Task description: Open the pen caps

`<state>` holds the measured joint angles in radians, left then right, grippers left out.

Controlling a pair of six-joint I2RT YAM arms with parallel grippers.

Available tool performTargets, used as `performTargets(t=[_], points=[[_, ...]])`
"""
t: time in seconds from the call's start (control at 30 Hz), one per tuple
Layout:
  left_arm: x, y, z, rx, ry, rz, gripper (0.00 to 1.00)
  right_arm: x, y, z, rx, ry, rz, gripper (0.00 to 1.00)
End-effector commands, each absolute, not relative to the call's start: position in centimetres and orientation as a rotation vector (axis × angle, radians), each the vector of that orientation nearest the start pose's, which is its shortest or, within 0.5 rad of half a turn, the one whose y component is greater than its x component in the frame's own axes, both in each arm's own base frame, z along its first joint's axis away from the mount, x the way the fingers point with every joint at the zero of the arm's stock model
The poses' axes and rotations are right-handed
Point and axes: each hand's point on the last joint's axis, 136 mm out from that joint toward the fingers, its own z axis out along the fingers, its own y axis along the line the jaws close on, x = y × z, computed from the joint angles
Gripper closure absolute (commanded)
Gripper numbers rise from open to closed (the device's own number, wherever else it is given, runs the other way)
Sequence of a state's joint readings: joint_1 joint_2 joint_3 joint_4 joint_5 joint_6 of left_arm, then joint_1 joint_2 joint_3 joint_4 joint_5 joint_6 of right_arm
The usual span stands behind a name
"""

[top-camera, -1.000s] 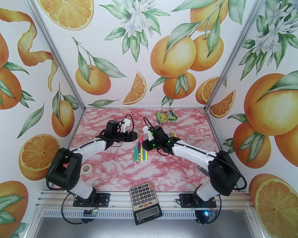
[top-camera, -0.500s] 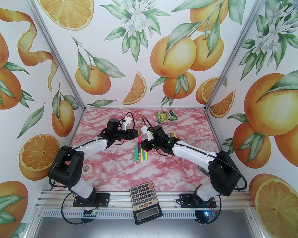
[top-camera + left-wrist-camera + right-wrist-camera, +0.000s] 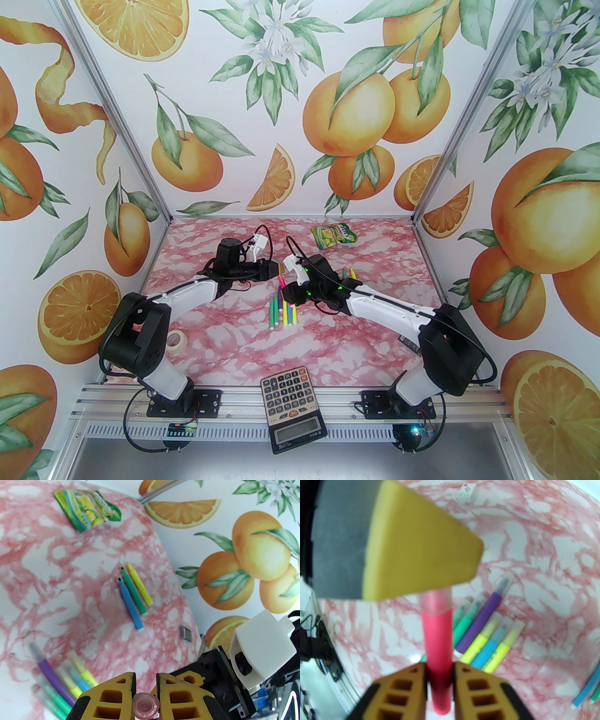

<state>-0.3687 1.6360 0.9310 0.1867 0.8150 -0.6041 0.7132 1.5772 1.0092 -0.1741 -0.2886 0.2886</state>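
A pink pen is held upright above the table between both grippers, also seen as the pink pen. My right gripper is shut on its lower barrel. My left gripper is shut on the pen cap, a clear cap partly hidden behind a yellow finger. Several capped pens lie side by side on the table below. Three uncapped pens, blue, green and yellow, lie further right.
A calculator overhangs the front rail. A tape roll lies beside the left arm. A green snack bag sits at the back. A small dark block lies near the right wall and a white eraser-like block lies on the table.
My left gripper has moved right and slightly back onto the top of the pink pen and has closed on its cap. The right arm has hardly moved.
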Motion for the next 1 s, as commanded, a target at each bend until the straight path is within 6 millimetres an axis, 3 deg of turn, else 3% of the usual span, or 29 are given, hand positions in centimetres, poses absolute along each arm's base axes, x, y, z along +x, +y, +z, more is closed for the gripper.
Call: performTargets(t=[0.0,0.37,0.7,0.97], points=[[36.1,-27.6,19.0,0.323,2.137,-1.44,0.95,30.0,32.6,14.1,-0.667,2.287,0.824,0.67],[35.8,-28.0,20.3,0.332,2.102,-1.5,1.0,30.4,33.1,13.4,-0.663,2.282,0.839,0.66],[36.1,-27.8,20.3,0.314,2.1,-1.51,1.0,30.2,32.9,13.2,-0.668,2.288,0.83,0.78],[37.3,-26.0,20.5,0.232,2.103,-1.461,1.0,28.9,31.3,12.2,-0.712,2.313,0.769,0.86]])
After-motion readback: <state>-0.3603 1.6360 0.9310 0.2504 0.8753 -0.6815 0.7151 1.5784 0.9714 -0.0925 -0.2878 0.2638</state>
